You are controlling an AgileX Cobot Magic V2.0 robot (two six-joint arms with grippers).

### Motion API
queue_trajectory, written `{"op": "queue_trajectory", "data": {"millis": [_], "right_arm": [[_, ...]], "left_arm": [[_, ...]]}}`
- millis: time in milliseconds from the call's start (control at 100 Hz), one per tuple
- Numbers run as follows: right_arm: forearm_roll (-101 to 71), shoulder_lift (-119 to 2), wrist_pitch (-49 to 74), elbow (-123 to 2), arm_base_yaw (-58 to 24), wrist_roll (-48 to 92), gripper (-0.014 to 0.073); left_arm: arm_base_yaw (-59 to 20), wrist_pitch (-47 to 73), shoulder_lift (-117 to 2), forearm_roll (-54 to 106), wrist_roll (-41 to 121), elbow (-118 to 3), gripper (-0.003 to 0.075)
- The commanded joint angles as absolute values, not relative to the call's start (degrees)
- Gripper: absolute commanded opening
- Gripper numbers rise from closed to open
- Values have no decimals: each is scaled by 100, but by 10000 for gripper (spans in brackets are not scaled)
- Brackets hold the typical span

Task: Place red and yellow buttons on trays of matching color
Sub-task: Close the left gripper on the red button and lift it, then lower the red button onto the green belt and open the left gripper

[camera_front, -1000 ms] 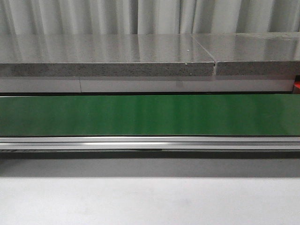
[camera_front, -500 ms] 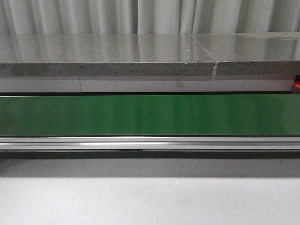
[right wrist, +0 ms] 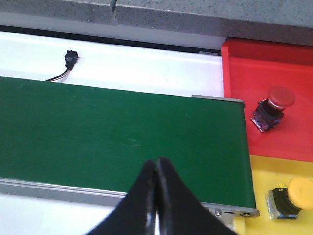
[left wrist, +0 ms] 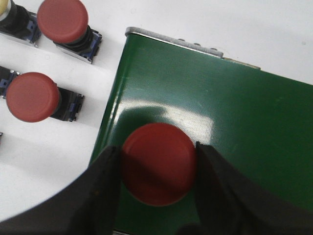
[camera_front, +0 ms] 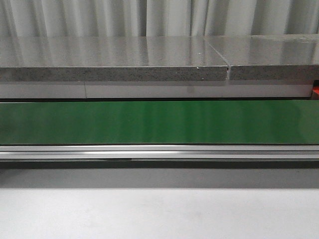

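Red button [left wrist: 159, 164] — clamped over belt [left wrist: 244, 112]

closed right end effector [right wrist: 156, 171] over green belt [right wrist: 98, 132], red button [right wrist: 274, 105] on red tray [right wrist: 254, 63]

Left gripper [left wrist: 159, 169]: fingers clamped against both sides of a red button [left wrist: 159, 164].
Right gripper [right wrist: 156, 169]: fingertips pressed together, holding nothing.

Four red buttons [left wrist: 159, 164] [left wrist: 62, 20] [left wrist: 28, 96] [right wrist: 281, 97] (two yellow [right wrist: 302, 192]), two trays [right wrist: 244, 73] [right wrist: 259, 178]
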State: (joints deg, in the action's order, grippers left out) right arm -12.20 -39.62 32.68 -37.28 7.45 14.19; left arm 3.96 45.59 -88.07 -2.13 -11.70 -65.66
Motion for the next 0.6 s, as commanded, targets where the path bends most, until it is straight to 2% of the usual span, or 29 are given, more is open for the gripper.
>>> {"op": "queue_trajectory", "data": {"millis": [0,110,180,590], "right_arm": [[-1214,-3943,2926,-3876,739,1447,-68],[-1214,-3943,2926,-3876,739,1447,-68],[-1214,-3943,2926,-3876,739,1447,-68],[-1214,-3943,2926,-3876,739,1447,-68]], "left_arm": [[390,4476,-8693,-340,-1107,-6690,305],[348,4456,-8693,-340,-1106,-6690,553],[280,4433,-8693,-340,-1106,-6690,635],[-283,4929,-8693,-328,-982,-7809,641]]}}
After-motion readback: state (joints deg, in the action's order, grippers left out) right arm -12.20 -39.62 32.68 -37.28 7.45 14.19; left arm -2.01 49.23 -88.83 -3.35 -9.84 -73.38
